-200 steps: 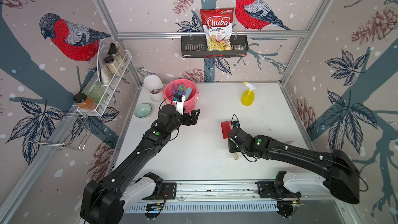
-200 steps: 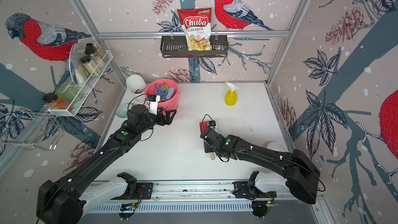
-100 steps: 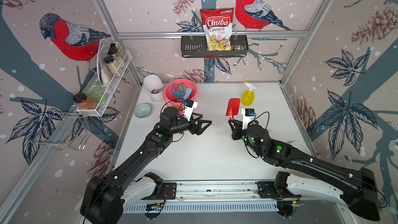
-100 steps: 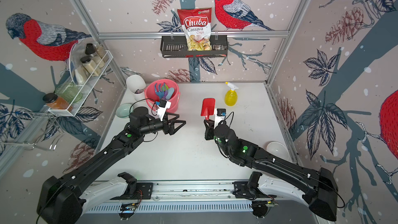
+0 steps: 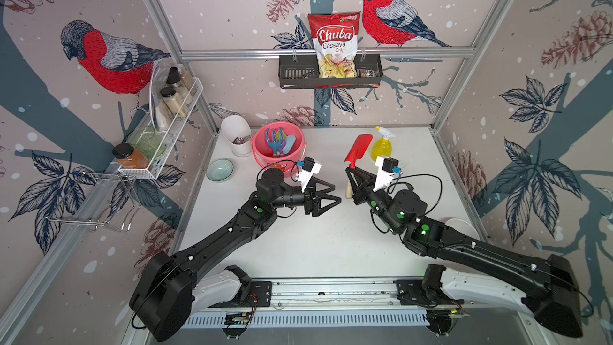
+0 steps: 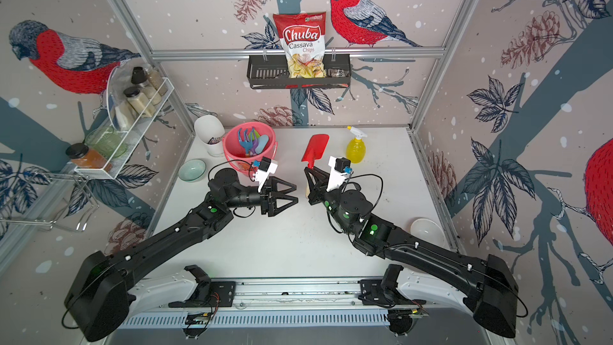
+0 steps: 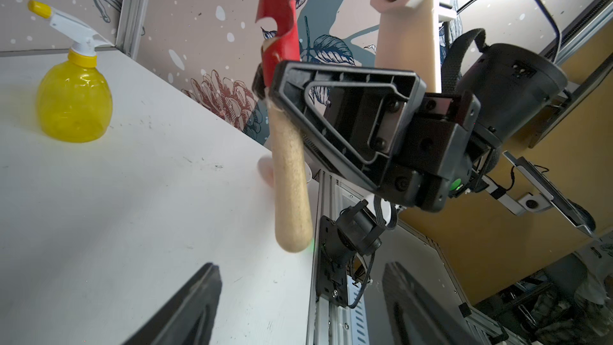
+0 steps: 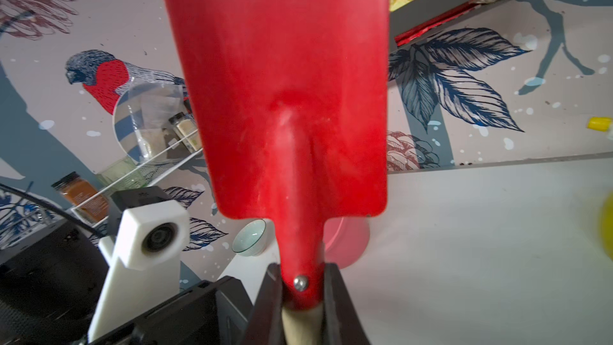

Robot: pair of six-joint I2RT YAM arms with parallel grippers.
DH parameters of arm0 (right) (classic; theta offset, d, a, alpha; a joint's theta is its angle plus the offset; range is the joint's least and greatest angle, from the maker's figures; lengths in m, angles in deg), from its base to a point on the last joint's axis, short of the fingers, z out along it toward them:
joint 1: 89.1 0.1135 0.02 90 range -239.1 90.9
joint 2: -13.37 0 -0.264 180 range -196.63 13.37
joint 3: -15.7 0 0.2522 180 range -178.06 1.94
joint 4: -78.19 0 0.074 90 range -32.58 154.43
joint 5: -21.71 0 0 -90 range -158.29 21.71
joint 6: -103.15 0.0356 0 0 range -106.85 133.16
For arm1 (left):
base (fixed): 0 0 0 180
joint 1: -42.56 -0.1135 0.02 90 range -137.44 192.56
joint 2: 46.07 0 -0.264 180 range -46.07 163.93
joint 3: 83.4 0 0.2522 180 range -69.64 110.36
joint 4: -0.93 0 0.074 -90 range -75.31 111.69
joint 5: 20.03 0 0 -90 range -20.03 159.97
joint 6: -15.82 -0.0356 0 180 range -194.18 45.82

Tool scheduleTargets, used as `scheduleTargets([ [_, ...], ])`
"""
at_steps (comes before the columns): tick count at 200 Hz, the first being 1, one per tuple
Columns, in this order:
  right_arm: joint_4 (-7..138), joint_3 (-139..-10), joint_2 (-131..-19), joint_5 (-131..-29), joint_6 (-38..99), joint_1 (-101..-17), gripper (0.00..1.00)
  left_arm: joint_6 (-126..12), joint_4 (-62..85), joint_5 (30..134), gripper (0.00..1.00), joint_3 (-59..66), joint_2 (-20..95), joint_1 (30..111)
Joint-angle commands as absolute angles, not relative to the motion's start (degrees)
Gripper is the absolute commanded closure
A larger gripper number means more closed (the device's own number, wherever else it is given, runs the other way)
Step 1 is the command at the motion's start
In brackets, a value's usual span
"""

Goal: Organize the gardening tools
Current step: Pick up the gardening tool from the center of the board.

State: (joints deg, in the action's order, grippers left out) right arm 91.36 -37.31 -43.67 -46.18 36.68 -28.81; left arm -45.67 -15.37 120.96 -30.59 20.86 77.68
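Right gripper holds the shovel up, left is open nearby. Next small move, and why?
Probably ease the left gripper forward so its open jaws straddle the wooden handle. The right gripper holds the red shovel aloft, blade up, handle free, and the pink bucket stands on the left arm's side.

The pink plastic bucket (image 5: 263, 159) stands at the back of the white tabletop (image 5: 315, 247), left of centre, with the small plastic forks and trowels (image 5: 275, 141) standing in it. To its left, in the corner, is the white cup (image 5: 235, 132), and before that cup lies the pale-green bowl (image 5: 219, 170). The yellow spray bottle (image 5: 382, 148) stands at the back, right of centre. Just left of it — and nearer to me — the red wooden-handled shovel (image 5: 358, 147) is up off the table in my right pincer (image 5: 352, 174), blade uppermost. My left pincer (image 5: 336, 194) hangs before the bucket, opposite the right one and apart from it. A white bowl (image 6: 427, 231) sits by the table's right edge, beside my right arm.
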Motion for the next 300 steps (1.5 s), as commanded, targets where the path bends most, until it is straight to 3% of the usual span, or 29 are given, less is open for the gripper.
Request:
scheduleTargets([
  [1, 98.5, -38.0, -44.5, -52.1, 35.1, -28.7, 1.0, -43.4, -23.3, 122.4, 0.2, -29.6, 22.0, 78.2],
  [55, 100.2, -37.6, -45.4, -55.2, 35.1, -28.4, 1.0, -43.2, -23.2, 124.0, 0.35, -25.8, 25.6, 79.9],
  [84, 101.1, -37.6, -45.7, -55.0, 34.8, -28.4, 1.0, -44.2, -21.6, 124.2, 0.5, -24.8, 26.8, 81.0],
  [106, 101.3, -37.9, -46.0, -55.3, 34.6, -28.4, 1.0, -44.5, -21.2, 123.4, 0.66, -24.8, 26.9, 81.1],
  [134, 100.9, -38.1, -46.3, -55.4, 34.4, -28.4, 1.0, -45.3, -18.3, 120.6, 0.99, -24.2, 26.4, 81.1],
  [138, 100.8, -37.9, -46.2, -55.5, 34.4, -28.4, 1.0, -45.5, -17.7, 120.2, 1.0, -24.1, 26.4, 81.1],
  [154, 100.6, -37.6, -46.1, -55.1, 34.5, -28.4, 0.85, -46.5, -15.7, 117.9, 1.0, -23.6, 26.0, 81.1],
  [171, 100.3, -37.2, -45.6, -54.4, 34.3, -28.4, 0.48, -47.8, -14.1, 115.6, 1.0, -23.4, 25.4, 81.1],
  [190, 100.6, -35.9, -44.0, -51.8, 34.3, -28.4, 0.15, -51.1, -10.5, 111.0, 1.0, -23.0, 24.5, 80.9],
  [205, 101.0, -34.5, -42.0, -48.7, 34.1, -28.4, 0.01, -53.7, -7.6, 107.2, 1.0, -22.6, 23.8, 80.2],
  [250, 98.7, -32.0, -35.8, -44.2, 32.7, -28.5, 0.0, -58.4, -4.9, 99.6, 1.0, -22.1, 23.5, 70.5],
  [300, 97.3, -28.9, -32.5, -43.6, 34.1, -28.5, 0.0, -66.4, -8.6, 78.0, 1.0, -17.7, 27.3, 64.7],
])
